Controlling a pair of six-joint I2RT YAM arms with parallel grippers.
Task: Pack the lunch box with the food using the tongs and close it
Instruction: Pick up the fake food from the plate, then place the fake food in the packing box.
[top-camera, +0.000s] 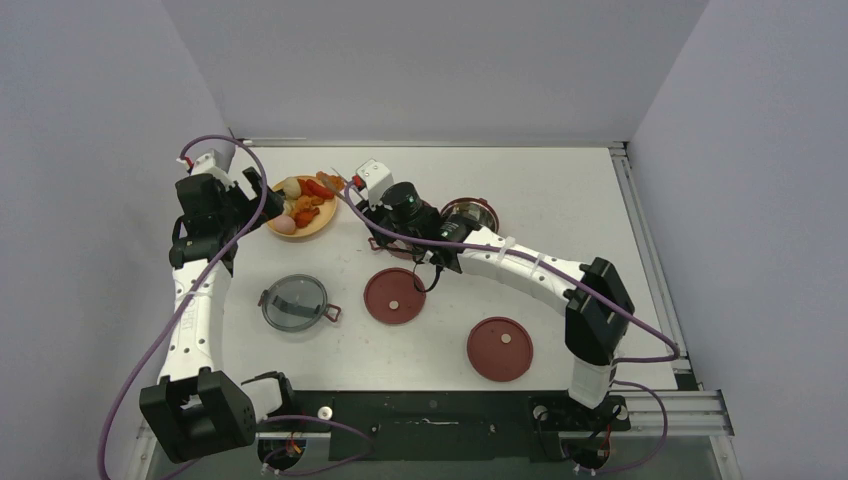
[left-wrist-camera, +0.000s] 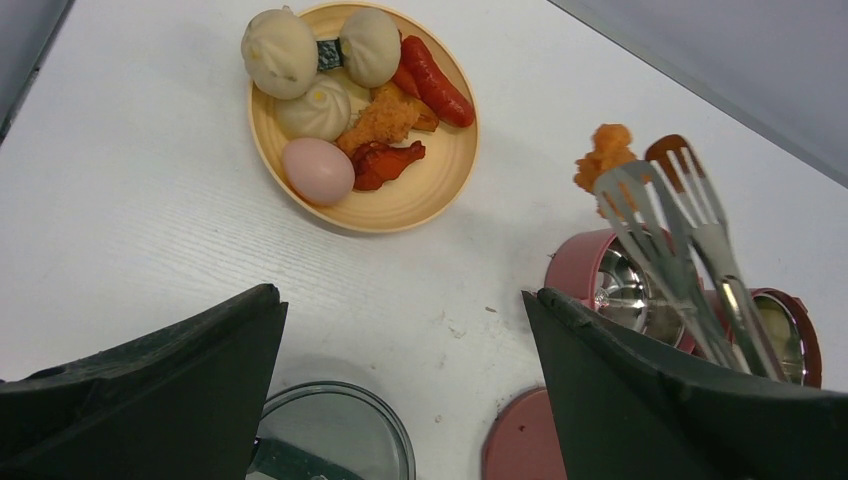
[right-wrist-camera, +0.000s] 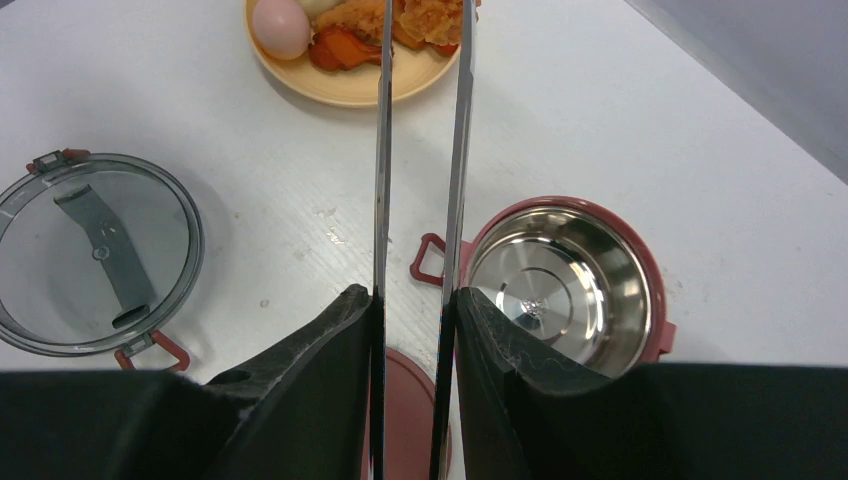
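Your right end effector (right-wrist-camera: 412, 300) is clamping the tongs (right-wrist-camera: 461, 150), which are pinching an orange fried piece (left-wrist-camera: 604, 152) in the air beside the plate (left-wrist-camera: 420, 200). Your left end effector (left-wrist-camera: 400, 300) is hanging with its fingers wide apart, gripping nothing. If the squeeze is slackening during the carry, the piece is likely dropping onto the bench (left-wrist-camera: 150, 250). You are working with two containers (left-wrist-camera: 572, 270), two disc lids (top-camera: 385, 300), one grey lid (top-camera: 294, 303), three dumplings (left-wrist-camera: 278, 52) and one egg (left-wrist-camera: 317, 170).
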